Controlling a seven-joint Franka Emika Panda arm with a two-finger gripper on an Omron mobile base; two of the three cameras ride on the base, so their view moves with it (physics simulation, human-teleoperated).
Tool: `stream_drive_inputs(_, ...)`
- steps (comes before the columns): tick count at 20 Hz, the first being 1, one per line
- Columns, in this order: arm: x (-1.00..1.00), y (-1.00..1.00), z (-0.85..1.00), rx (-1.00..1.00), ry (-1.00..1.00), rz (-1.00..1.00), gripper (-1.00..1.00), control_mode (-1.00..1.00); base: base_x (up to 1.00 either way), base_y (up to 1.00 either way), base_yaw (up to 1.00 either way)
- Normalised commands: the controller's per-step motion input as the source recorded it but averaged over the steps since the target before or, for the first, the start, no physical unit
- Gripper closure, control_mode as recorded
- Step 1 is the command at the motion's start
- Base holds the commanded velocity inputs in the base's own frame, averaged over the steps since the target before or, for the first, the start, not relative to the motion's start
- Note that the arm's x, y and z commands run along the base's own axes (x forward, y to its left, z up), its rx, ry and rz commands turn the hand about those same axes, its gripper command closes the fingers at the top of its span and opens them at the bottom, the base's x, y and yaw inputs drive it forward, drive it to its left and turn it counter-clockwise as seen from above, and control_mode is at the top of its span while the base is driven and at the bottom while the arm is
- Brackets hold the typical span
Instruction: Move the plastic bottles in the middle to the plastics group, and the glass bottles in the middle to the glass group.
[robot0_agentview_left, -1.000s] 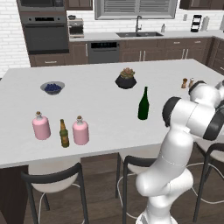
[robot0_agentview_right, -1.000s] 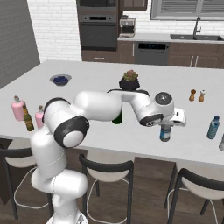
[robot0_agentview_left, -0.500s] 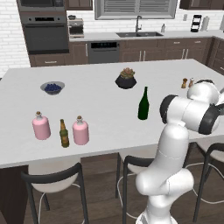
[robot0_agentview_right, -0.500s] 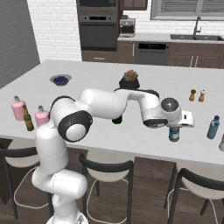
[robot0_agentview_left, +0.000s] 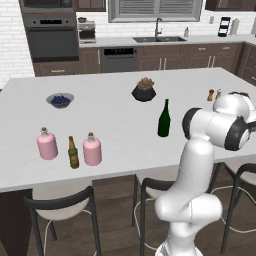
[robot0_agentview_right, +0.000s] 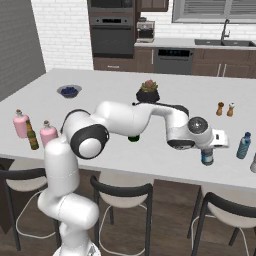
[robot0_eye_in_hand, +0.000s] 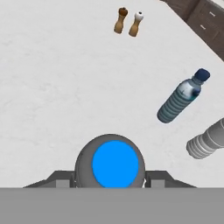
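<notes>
One water bottle (robot0_eye_in_hand: 115, 164) with a blue cap is held between the claw's two fingers, above the white counter (robot0_agentview_right: 165, 155) near its right end. The gripper (robot0_agentview_right: 207, 152) is clamped on it. Another blue-capped bottle (robot0_agentview_right: 243, 145) stands close by. One green wine bottle (robot0_agentview_left: 164, 119) stands in the middle. Two pink flasks (robot0_agentview_left: 92, 149) and one brown beer bottle (robot0_agentview_left: 73, 152) are seen at the left. The arm is stretched far to the right.
</notes>
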Motion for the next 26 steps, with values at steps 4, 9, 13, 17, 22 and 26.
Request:
stream_drive_inputs(4, -0.06, -0.05, 0.0, 0.02, 0.11, 0.0, 1.0, -1.0, 0.0, 0.0, 0.0)
stream_drive_inputs(9, 0.02, -0.12, 0.03, 0.04, 0.05, 0.0, 1.0, -1.0, 0.0, 0.0, 0.0)
stream_drive_inputs(13, 0.01, -0.18, 0.02, 0.07, 0.0, 0.0, 1.0, -1.0, 0.0, 0.0, 0.0)
stream_drive_inputs(17, 0.0, -0.21, 0.01, 0.1, -0.02, 0.0, 1.0, -1.0, 0.0, 0.0, 0.0)
stream_drive_inputs(22, 0.0, -0.07, 0.0, 0.05, -0.06, 0.0, 1.0, -1.0, 0.0, 0.0, 0.0)
stream_drive_inputs(26, 0.0, 0.0, 0.0, 0.0, -0.05, 0.0, 1.0, -1.0, 0.0, 0.0, 0.0)
